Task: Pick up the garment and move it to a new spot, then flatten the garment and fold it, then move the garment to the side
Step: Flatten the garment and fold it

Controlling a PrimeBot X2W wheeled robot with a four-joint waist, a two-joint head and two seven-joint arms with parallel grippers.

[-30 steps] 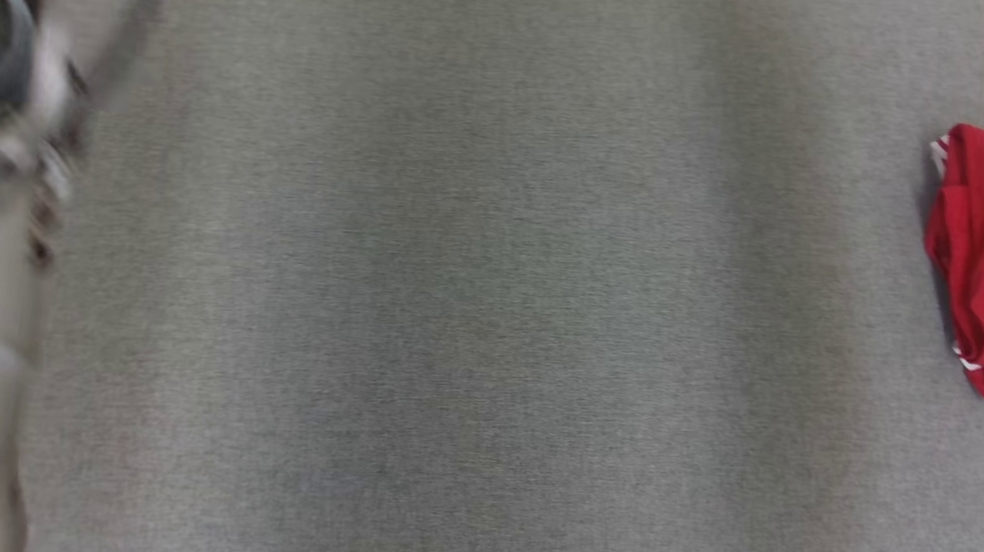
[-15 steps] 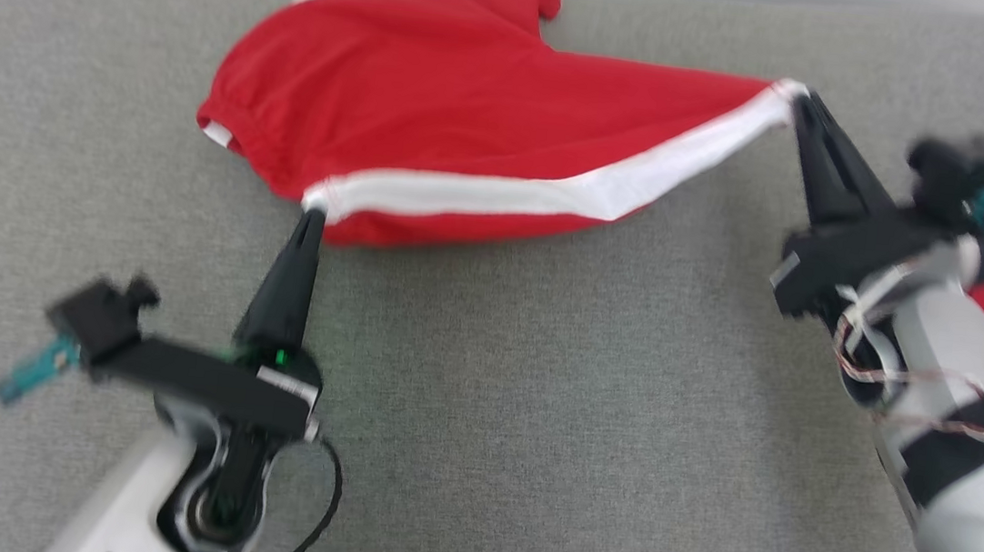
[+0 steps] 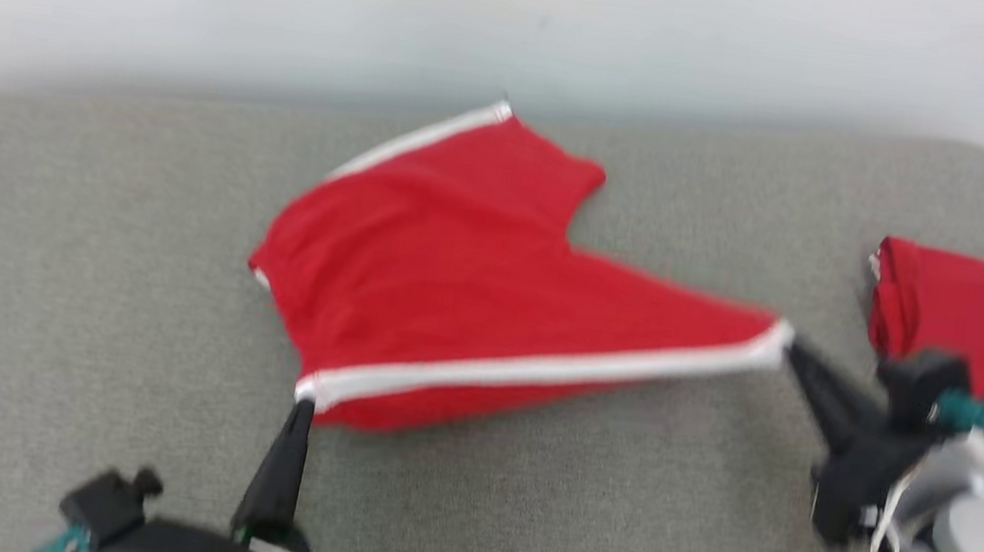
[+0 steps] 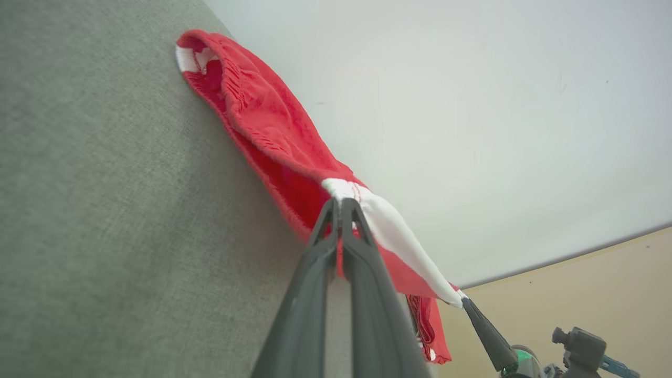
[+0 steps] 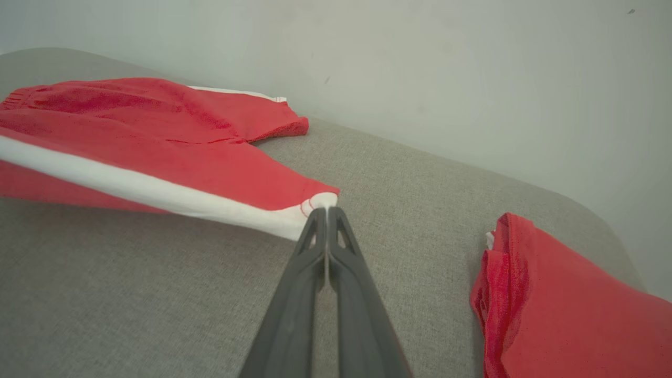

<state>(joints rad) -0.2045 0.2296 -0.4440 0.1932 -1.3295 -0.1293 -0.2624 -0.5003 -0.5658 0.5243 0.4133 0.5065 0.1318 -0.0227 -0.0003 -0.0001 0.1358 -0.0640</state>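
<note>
Red garment [image 3: 455, 281] w/ a white side stripe lies mid-way across the grey padded surface [image 3: 521, 517], partly spread. Its near edge is pulled taut along the stripe btwn the two grippers. One leg opening points toward the far side. In the left wrist view a gathered elastic edge runs away from the held corner.

Left gripper [image 3: 302, 402] is pinched tight on the stripe's left end, fingers meeting on white fabric w/ no gap. Right gripper [image 3: 791, 344] is clamped on the stripe's other end; in the right wrist view the tips close on the white corner.

The stretched edge looks slightly lifted, the rest of the cloth resting on the surface.

A second red cloth [image 3: 972, 317], folded, lies further right near the surface's rounded corner, apart from the garment, just past the right gripper. Pale wall [image 3: 482, 19] stands behind. Head view is blurry, so fine detail is unclear.
</note>
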